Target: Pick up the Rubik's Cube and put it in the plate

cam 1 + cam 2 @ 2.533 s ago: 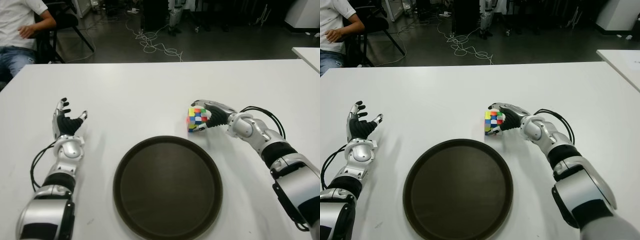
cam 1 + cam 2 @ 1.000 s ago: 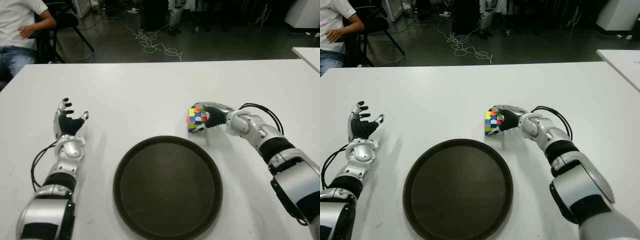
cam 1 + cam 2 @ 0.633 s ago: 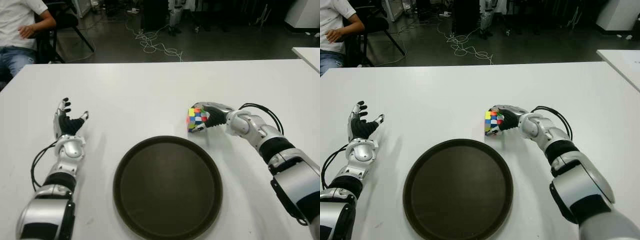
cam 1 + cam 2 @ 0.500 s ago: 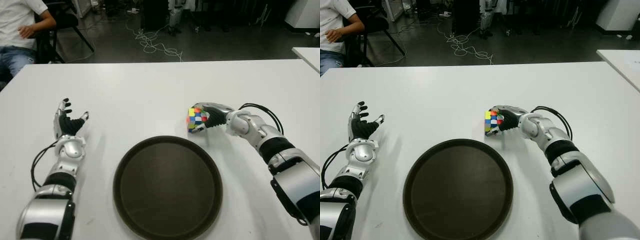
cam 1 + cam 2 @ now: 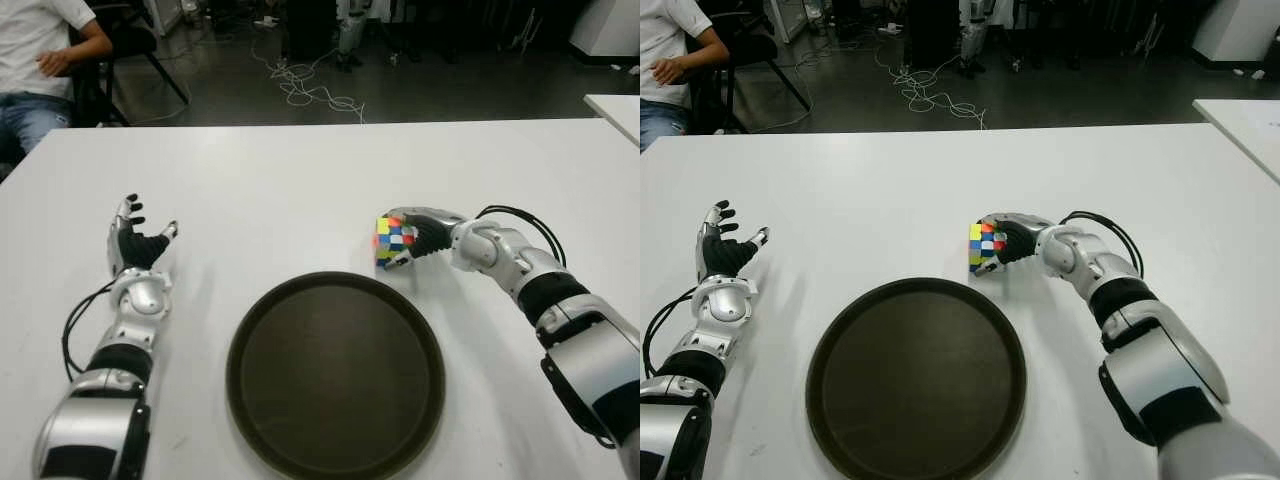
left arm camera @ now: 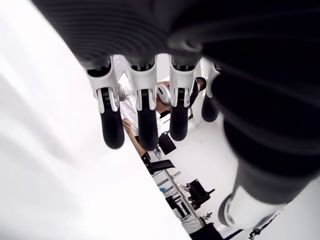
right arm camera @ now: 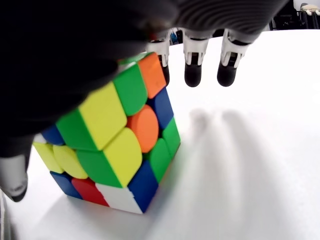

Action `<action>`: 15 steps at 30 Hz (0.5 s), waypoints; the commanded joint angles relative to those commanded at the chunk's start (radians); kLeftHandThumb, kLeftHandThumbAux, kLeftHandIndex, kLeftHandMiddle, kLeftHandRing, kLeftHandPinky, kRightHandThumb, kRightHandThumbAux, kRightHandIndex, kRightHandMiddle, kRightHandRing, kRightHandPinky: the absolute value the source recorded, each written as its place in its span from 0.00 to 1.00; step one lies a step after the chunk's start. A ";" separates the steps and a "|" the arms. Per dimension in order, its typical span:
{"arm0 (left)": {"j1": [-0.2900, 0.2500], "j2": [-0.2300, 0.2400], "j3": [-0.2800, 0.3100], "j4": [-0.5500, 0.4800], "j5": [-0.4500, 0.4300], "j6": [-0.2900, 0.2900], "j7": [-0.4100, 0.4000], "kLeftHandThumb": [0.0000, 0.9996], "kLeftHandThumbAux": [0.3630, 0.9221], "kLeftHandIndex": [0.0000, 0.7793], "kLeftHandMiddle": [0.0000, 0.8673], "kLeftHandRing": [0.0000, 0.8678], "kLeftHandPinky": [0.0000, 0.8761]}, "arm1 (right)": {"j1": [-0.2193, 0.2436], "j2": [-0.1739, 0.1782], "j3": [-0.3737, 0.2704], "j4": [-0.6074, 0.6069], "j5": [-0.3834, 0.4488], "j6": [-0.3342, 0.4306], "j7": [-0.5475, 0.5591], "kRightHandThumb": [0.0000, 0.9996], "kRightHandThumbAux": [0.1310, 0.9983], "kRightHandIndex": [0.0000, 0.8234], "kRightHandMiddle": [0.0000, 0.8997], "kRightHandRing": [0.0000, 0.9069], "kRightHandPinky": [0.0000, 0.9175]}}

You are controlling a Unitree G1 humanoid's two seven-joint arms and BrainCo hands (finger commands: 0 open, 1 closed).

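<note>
Beside plate [image 5: 335, 375], unlabelled Rubik's Cube [image 5: 393, 240] under right robot hand [image 5: 424, 232]

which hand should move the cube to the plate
Right. The right hand is already open around the Rubik's Cube just beyond the plate; the left hand is open, far across the table.

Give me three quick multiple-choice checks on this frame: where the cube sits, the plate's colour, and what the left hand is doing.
1. Where is the cube?
A. inside the plate
B. on the table just beyond the plate's far right rim
C. beside the left hand

2. What colour is the plate?
A. dark brown
B. white
C. red

3. What state is the left hand in?
A. shut on the cube
B. curled into a fist
C. open, holding nothing

Key: 1 B, the cube stands on the table with the right hand around it; 2 A, the plate is dark against the white top; 3 C, its fingers are spread and empty.
</note>
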 joint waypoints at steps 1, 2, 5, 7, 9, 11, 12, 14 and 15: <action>0.000 0.000 0.000 0.000 0.001 0.002 0.000 0.17 0.71 0.15 0.22 0.24 0.29 | 0.000 0.001 -0.001 0.003 0.000 -0.001 -0.003 0.00 0.41 0.00 0.02 0.00 0.00; -0.001 0.000 -0.001 0.000 0.001 0.003 0.000 0.17 0.71 0.16 0.22 0.24 0.29 | 0.000 0.002 -0.001 0.004 0.000 -0.002 -0.005 0.00 0.42 0.00 0.02 0.00 0.00; 0.000 0.001 -0.002 -0.001 0.003 0.002 0.002 0.17 0.71 0.16 0.23 0.25 0.30 | -0.003 0.003 0.006 0.006 -0.009 0.006 -0.001 0.00 0.43 0.01 0.03 0.01 0.00; 0.001 0.001 -0.004 -0.003 0.005 0.001 0.002 0.17 0.72 0.16 0.23 0.26 0.31 | -0.013 0.005 0.019 0.011 -0.022 0.023 0.017 0.00 0.43 0.03 0.06 0.04 0.02; 0.001 0.002 -0.005 -0.004 0.006 0.001 0.002 0.17 0.72 0.16 0.24 0.26 0.31 | -0.024 0.010 0.033 0.020 -0.036 0.040 0.034 0.00 0.45 0.04 0.07 0.06 0.03; 0.001 0.002 -0.005 -0.004 0.007 0.001 0.002 0.17 0.72 0.16 0.24 0.26 0.31 | -0.028 0.013 0.039 0.025 -0.042 0.049 0.040 0.00 0.46 0.05 0.09 0.07 0.04; 0.002 0.002 -0.005 -0.004 0.007 0.000 0.002 0.17 0.72 0.16 0.24 0.26 0.31 | -0.029 0.015 0.042 0.029 -0.045 0.053 0.039 0.00 0.47 0.05 0.09 0.07 0.04; 0.002 0.002 -0.005 -0.004 0.006 -0.001 0.001 0.17 0.74 0.16 0.24 0.27 0.33 | -0.028 0.019 0.048 0.046 -0.052 0.059 0.027 0.00 0.48 0.06 0.09 0.08 0.04; 0.001 0.002 -0.004 -0.002 0.004 -0.002 -0.001 0.17 0.74 0.16 0.24 0.27 0.34 | -0.024 0.021 0.051 0.058 -0.055 0.061 0.014 0.00 0.49 0.06 0.09 0.08 0.04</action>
